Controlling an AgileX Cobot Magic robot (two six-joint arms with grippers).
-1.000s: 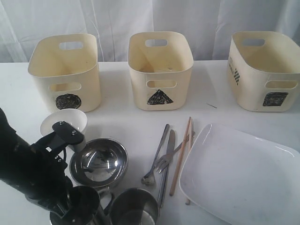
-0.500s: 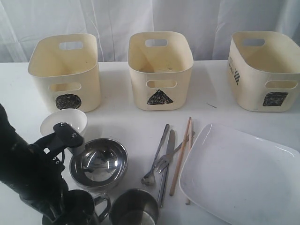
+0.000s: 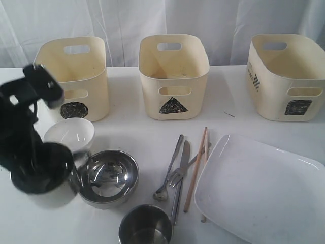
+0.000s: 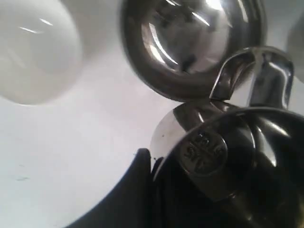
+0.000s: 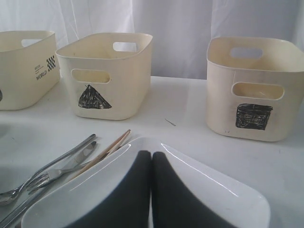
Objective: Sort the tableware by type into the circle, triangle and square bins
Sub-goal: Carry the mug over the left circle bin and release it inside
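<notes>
1. A white table (image 3: 137,134) stands before a pale curtain (image 3: 203,20), with three cream bins (image 3: 174,76) along its far side.
2. The left gripper (image 4: 154,166) clamps a steel mug (image 4: 223,142) by the rim at near left, beside the steel bowl (image 4: 190,42).
3. The right gripper (image 5: 152,156) hangs over the white plate (image 5: 209,190), its jaws pressed together and empty.

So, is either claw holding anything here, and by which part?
The left claw grips a steel mug by its rim, away from the handle. The right claw is shut and empty over the white plate.
</notes>
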